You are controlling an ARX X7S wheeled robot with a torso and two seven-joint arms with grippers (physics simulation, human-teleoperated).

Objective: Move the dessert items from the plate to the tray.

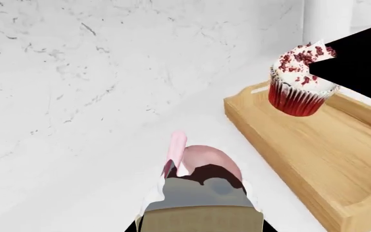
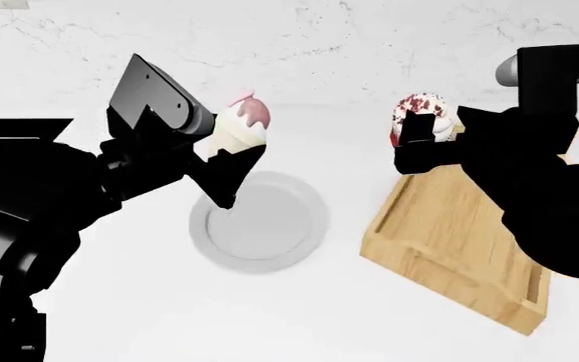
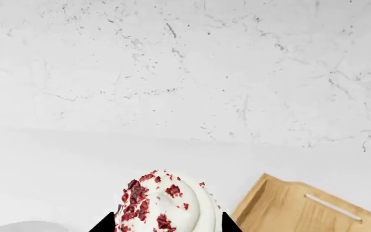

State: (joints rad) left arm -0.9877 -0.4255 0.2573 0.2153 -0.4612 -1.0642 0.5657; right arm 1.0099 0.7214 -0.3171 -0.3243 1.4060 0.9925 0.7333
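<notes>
My left gripper (image 2: 231, 154) jaws grip the cone pastry (image 2: 241, 127) above the emptied plate (image 2: 259, 220); my right gripper (image 2: 422, 143) jaws clamp the cupcake (image 2: 418, 115) over the tray (image 2: 451, 241) edge, ready for lowering.

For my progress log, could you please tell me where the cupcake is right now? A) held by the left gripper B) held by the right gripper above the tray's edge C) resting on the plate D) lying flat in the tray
B: the right gripper holds the cupcake in the air over the tray, while the plate sits bare.
</notes>
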